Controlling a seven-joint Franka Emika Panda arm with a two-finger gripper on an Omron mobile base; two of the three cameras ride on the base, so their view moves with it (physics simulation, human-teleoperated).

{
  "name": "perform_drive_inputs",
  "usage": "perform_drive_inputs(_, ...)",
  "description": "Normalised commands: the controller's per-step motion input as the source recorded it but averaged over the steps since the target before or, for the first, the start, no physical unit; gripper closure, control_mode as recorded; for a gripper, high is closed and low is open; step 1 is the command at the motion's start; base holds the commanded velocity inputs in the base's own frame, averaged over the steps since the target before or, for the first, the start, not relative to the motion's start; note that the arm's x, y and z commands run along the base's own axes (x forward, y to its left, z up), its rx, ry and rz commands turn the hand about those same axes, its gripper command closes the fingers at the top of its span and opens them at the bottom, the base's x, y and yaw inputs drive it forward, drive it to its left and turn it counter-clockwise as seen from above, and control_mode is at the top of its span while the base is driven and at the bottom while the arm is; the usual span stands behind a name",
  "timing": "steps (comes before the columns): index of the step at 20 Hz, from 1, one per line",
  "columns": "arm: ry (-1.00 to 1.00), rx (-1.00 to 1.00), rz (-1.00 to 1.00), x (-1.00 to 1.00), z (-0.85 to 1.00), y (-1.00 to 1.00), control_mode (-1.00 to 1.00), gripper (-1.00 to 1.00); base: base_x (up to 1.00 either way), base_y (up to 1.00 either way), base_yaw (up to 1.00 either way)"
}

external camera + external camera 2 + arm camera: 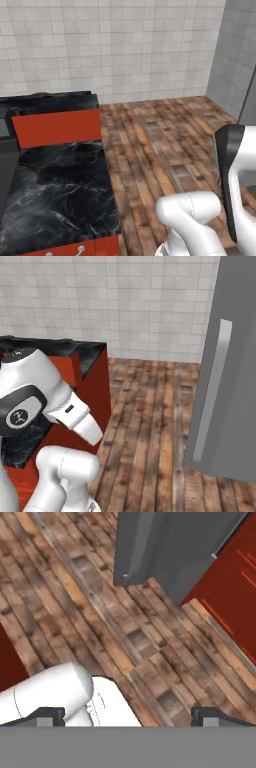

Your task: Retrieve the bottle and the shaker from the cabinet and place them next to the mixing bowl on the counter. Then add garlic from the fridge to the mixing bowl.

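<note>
The tall grey fridge (227, 381) stands open at the right, with a long pale handle (212, 391) down its door. Its lower corner (165, 552) hangs over the wooden floor in the hand view. The black marble counter (60, 185) lies at the left on red base cabinets, and its bare end (65, 348) reaches toward the tiled wall. My gripper (130, 716) points down at the floor, open, with its two dark fingertips (50, 714) wide apart and nothing between them. The bottle, shaker, cabinet, mixing bowl and garlic are out of view.
Brown plank floor (160, 140) spreads between the counter and the fridge. Low red cabinets (235, 587) stand beside the fridge's foot. A red panel (57, 127) crosses the counter's far end. White tiled walls (125, 45) close the back.
</note>
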Motion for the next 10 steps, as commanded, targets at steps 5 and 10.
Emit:
perform_drive_inputs(5, -0.15, -0.02, -0.39, 0.17, -0.26, -0.84, -1.0, -1.0, 0.0, 0.0, 0.0)
perform_drive_inputs(10, -0.14, 0.07, -0.09, 0.42, -0.09, -0.98, -1.0, -1.0, 0.0, 0.0, 0.0)
